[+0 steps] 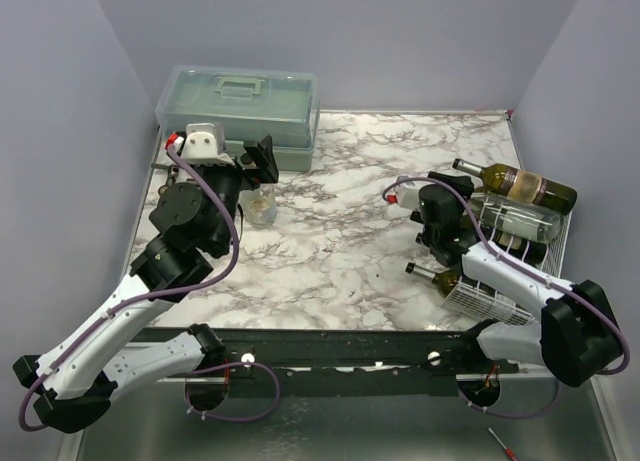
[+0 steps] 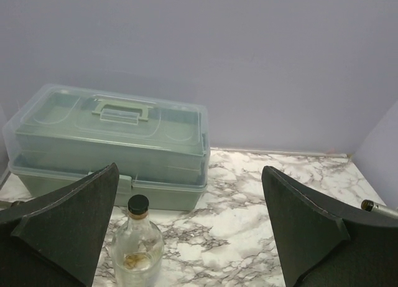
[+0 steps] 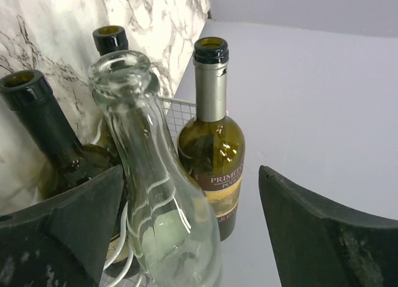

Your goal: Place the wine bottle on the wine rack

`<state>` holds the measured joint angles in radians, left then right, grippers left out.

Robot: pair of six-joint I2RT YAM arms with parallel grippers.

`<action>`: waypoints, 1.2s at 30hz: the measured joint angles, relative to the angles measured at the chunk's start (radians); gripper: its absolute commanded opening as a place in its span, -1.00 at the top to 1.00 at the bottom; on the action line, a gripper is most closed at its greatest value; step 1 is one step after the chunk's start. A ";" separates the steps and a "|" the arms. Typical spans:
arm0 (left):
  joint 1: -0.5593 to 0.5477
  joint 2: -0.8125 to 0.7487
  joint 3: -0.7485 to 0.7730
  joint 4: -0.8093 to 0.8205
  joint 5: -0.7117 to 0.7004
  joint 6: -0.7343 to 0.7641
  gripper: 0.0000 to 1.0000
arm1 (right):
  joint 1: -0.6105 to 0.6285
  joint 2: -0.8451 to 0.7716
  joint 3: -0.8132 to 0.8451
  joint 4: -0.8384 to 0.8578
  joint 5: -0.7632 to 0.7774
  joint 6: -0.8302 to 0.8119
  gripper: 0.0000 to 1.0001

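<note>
Right wrist view: release step at the wine rack

My right claw (image 3: 189, 172) stands apart, fingers flanking but not clamping the clear wine bottle (image 3: 158, 193), which lies on the wine rack (image 1: 482, 299) between green bottles (image 3: 211, 144). I judge it best to retreat straight along the neck, touching nothing. My left claw (image 2: 189, 175), also apart, idles.

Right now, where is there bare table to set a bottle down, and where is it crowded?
Free: the table middle, between the small clear bottle and the wine rack; also the far strip from the toolbox to the rack. Crowded: the right edge, where wine bottles fill the rack around the open right pincer, and under the left arm.
</note>
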<state>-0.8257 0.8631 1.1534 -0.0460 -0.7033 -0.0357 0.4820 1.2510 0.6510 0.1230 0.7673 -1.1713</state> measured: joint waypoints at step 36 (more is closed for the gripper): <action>0.351 0.296 0.243 -0.645 -0.230 -0.156 -0.98 | 0.163 0.095 0.263 0.127 -0.992 1.324 -0.84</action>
<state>-0.4751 1.1595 1.3968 -0.6914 -0.9329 -0.1913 0.6453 1.3457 0.9142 0.2504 -0.2245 0.1532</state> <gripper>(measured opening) 0.988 0.925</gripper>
